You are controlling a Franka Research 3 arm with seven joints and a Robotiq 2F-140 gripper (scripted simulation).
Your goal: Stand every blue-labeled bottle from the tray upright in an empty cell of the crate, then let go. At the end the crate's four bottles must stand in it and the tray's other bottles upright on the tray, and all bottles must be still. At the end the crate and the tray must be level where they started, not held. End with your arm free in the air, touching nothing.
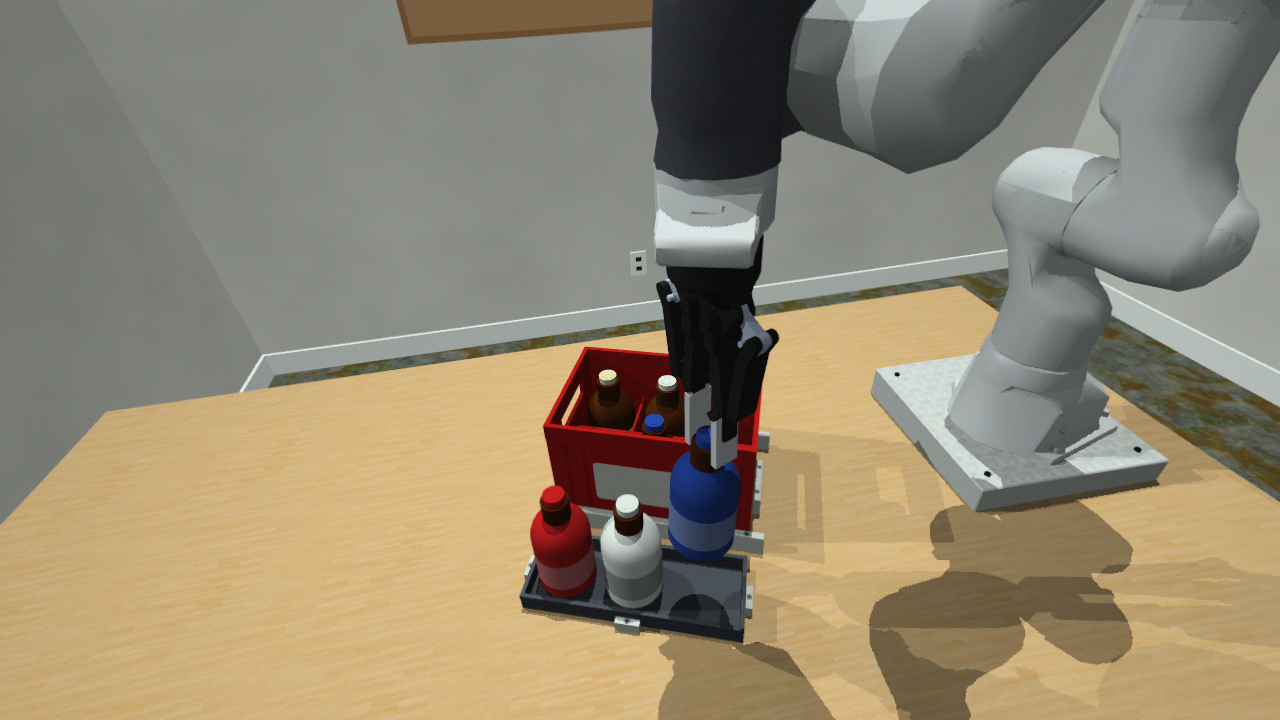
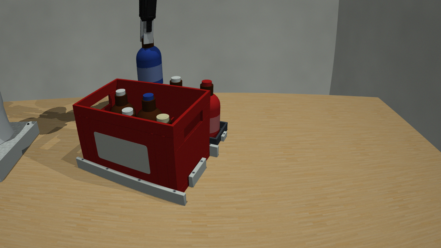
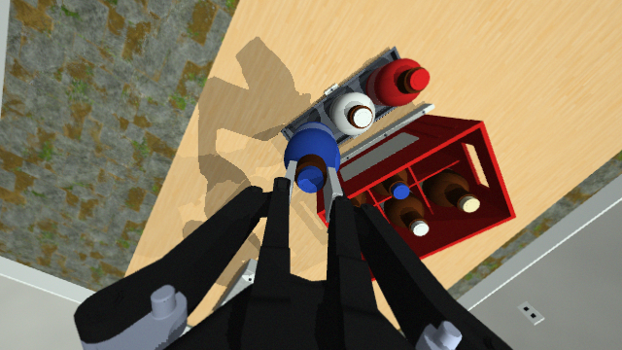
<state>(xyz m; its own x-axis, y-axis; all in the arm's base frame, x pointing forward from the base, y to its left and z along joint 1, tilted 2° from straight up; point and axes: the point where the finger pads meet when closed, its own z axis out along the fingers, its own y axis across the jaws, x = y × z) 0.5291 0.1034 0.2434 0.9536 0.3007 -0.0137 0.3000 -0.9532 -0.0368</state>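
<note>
My gripper (image 1: pixel 709 436) (image 2: pixel 145 38) (image 3: pixel 310 175) is shut on the neck of the blue-labeled bottle (image 1: pixel 703 492) (image 2: pixel 149 60) (image 3: pixel 311 146). The bottle hangs upright above the right end of the dark tray (image 1: pixel 572 610) (image 3: pixel 299 123), clear of it, on the near side of the red crate (image 1: pixel 572 465) (image 2: pixel 191 147) in the top view. On the tray stand a white bottle (image 1: pixel 631 555) (image 3: pixel 347 114) and a red bottle (image 1: pixel 562 537) (image 2: pixel 215 107) (image 3: pixel 391 87). Several brown bottles stand in the crate, including a blue-capped one (image 1: pixel 654 422) (image 2: pixel 148 96) (image 3: pixel 400 191) and a cream-capped one (image 1: pixel 607 377) (image 2: pixel 162 117) (image 3: pixel 469 204). Cell floors are mostly hidden.
A grey rail (image 2: pixel 132 183) runs along the crate's base. Short blocks (image 1: pixel 626 624) (image 2: pixel 197 172) stand against the tray and crate. The crate's rim and dividers, and the neighboring bottle necks, are obstacles. The robot base (image 1: pixel 1020 447) is at the right in the top view.
</note>
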